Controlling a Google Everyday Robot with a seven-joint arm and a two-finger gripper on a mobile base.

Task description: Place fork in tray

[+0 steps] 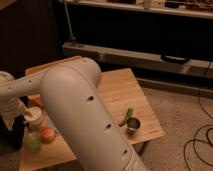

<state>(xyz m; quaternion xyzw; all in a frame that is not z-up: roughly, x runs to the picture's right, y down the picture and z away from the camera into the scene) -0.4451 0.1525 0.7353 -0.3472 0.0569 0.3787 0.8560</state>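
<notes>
Arm (pixel 75 115) overhangs table (pixel 120 82); tool (pixel 22 116) beside white cup (pixel 37 119); far corner bare.

— Where's the arm (pixel 85 120)?
— Its thick white link fills the middle foreground, and the slimmer forearm (pixel 25 87) reaches off to the left.
— And the hand (pixel 15 125)?
— At the far left edge, hanging down below the bent wrist (pixel 7 102).
</notes>
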